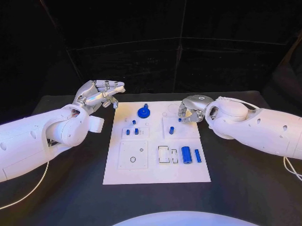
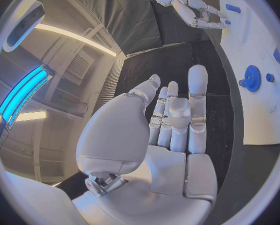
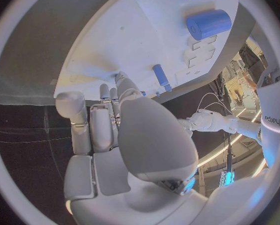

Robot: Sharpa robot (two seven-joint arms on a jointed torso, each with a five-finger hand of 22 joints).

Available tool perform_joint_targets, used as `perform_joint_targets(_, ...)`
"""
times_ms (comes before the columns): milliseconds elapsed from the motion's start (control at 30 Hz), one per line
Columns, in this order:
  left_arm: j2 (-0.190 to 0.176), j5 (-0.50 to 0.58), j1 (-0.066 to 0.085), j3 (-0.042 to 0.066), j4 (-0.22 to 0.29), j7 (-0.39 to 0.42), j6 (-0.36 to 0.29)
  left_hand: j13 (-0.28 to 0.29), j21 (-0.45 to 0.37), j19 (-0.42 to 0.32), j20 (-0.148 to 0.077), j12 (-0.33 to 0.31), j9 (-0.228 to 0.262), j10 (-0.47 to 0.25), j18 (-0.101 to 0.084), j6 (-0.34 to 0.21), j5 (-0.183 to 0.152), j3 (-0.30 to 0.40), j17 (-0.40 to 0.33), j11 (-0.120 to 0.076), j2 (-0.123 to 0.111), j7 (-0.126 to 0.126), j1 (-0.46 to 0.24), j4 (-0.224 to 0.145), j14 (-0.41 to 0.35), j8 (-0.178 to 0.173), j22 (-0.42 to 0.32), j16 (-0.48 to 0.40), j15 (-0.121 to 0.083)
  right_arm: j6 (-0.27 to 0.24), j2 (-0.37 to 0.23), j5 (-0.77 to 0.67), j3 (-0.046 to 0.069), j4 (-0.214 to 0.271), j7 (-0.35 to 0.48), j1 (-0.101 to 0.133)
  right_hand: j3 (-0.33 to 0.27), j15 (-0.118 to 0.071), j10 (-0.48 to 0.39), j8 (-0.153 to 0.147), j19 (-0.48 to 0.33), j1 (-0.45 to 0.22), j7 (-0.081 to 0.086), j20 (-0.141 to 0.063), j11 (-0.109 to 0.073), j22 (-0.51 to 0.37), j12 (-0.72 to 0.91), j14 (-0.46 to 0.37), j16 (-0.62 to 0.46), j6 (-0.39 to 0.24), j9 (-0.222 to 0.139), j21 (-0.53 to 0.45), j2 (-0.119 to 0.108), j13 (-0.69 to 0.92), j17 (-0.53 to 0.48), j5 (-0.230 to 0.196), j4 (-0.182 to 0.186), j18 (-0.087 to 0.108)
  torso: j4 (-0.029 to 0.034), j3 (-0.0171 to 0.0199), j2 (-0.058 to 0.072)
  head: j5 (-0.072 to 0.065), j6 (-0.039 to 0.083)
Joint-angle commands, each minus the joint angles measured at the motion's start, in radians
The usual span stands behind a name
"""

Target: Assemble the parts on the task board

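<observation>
Head view: right hand (image 1: pixel 190 109) over task board (image 1: pixel 158 162).

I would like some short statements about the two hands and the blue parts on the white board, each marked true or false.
1. The left hand holds a blue part. False: it holds nothing and hangs off the task board's far left corner.
2. The blue gear sits on the far part of the board. True.
3. The right hand is over the board's far right area. True.
4. The large blue cylinder stands upright. False: it lies flat, beside a thinner blue pin.
5. The gear lies on the black table. False: it is on the white board.
</observation>
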Motion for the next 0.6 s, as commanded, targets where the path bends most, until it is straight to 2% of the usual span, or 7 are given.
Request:
perform_joint_targets(33, -0.001, 0.029, 0.001, 0.001, 0.004, 0.033, -0.007, 0.002, -0.007, -0.009, -0.001, 0.006, -0.001, 0.007, 0.007, 0.002, 0.003, -0.005, 0.000, 0.002, 0.009, 0.000, 0.001, 0.001, -0.006, 0.005, -0.002, -0.004, -0.001, 0.017, 0.005, -0.005, 0.001, -0.004, 0.008, -0.001, 0.013, 0.007, 0.004, -0.007, 0.006, 0.014, 0.000, 0.001, 0.002, 0.001, -0.007, 0.043, -0.002, 0.012, 0.001, 0.004, 0.005, -0.009, -0.001, -0.006, -0.001, 0.003, -0.0003, 0.0008, 0.000, 0.002, -0.002)
perform_joint_targets(167, -0.006, 0.030, 0.001, 0.001, 0.009, 0.033, -0.008, 0.002, -0.007, -0.009, -0.001, 0.007, -0.001, 0.007, 0.007, 0.002, 0.003, -0.005, 0.000, 0.002, 0.009, 0.000, 0.002, 0.001, -0.006, 0.005, -0.001, -0.004, -0.001, 0.022, 0.012, -0.001, 0.001, -0.005, 0.011, -0.004, 0.035, 0.006, 0.015, -0.009, 0.008, 0.022, -0.001, 0.001, 0.001, 0.005, -0.014, 0.043, -0.001, 0.021, 0.002, 0.006, 0.010, -0.024, -0.001, -0.011, -0.003, 0.003, -0.0004, 0.0013, 0.002, 0.002, 0.001)
perform_joint_targets(367, -0.007, 0.030, 0.001, 0.001, 0.010, 0.031, -0.009, 0.003, -0.007, -0.009, -0.001, 0.010, -0.001, 0.006, 0.007, 0.002, 0.003, -0.006, 0.001, 0.002, 0.011, 0.000, 0.006, 0.000, -0.006, 0.005, -0.002, -0.003, -0.001, 0.032, 0.022, 0.003, 0.001, -0.013, 0.016, -0.006, 0.077, 0.004, 0.039, -0.011, 0.011, 0.032, -0.003, -0.001, -0.002, 0.010, -0.022, 0.043, 0.002, 0.040, 0.002, 0.010, 0.014, -0.046, 0.000, -0.032, -0.008, 0.002, -0.0013, 0.0014, 0.002, 0.003, -0.003)
perform_joint_targets(600, -0.006, 0.030, 0.001, 0.001, 0.009, 0.029, -0.009, 0.003, -0.007, -0.008, -0.002, 0.012, -0.001, 0.005, 0.007, 0.002, 0.003, -0.006, 0.001, 0.002, 0.011, 0.000, 0.007, -0.001, -0.006, 0.006, -0.002, -0.003, -0.001, 0.052, 0.031, 0.005, 0.001, -0.025, 0.015, -0.009, 0.127, 0.000, 0.071, -0.012, 0.014, 0.029, -0.004, -0.004, -0.005, 0.018, -0.035, 0.044, 0.005, 0.066, 0.003, 0.016, 0.007, -0.069, 0.002, -0.039, -0.015, 0.001, -0.0008, 0.0011, 0.002, 0.002, -0.008)
